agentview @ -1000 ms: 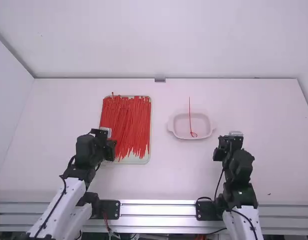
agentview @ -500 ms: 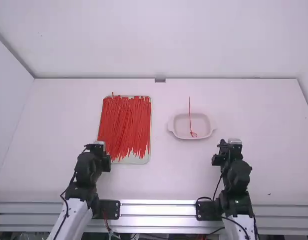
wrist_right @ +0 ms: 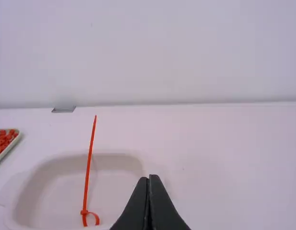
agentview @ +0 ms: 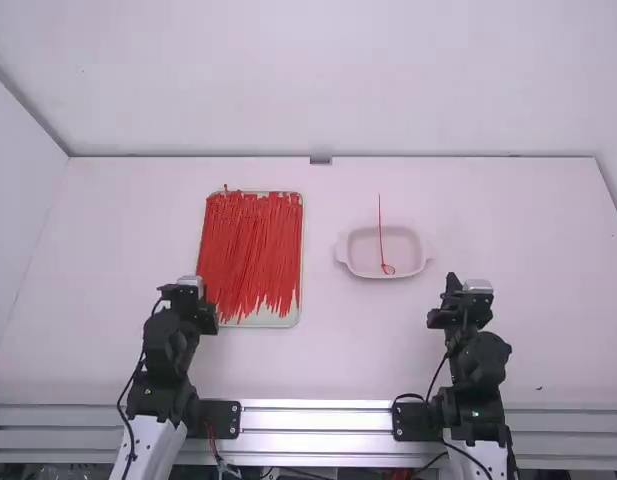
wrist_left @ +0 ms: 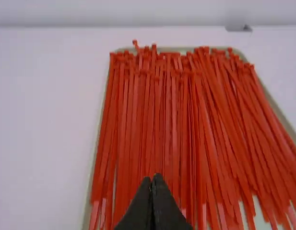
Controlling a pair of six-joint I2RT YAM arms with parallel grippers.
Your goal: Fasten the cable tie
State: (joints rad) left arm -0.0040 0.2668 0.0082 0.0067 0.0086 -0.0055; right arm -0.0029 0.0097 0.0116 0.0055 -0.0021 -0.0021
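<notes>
Currently 1 looped cable tie lies in white dish, right of frame centre. Loose ties on tray, left of centre. Left gripper lower left, right gripper lower right: fingers of both pressed together

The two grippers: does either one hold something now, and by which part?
Nothing is held. The left gripper and right gripper are shut on nothing; the looped cable tie lies in the white dish.
</notes>
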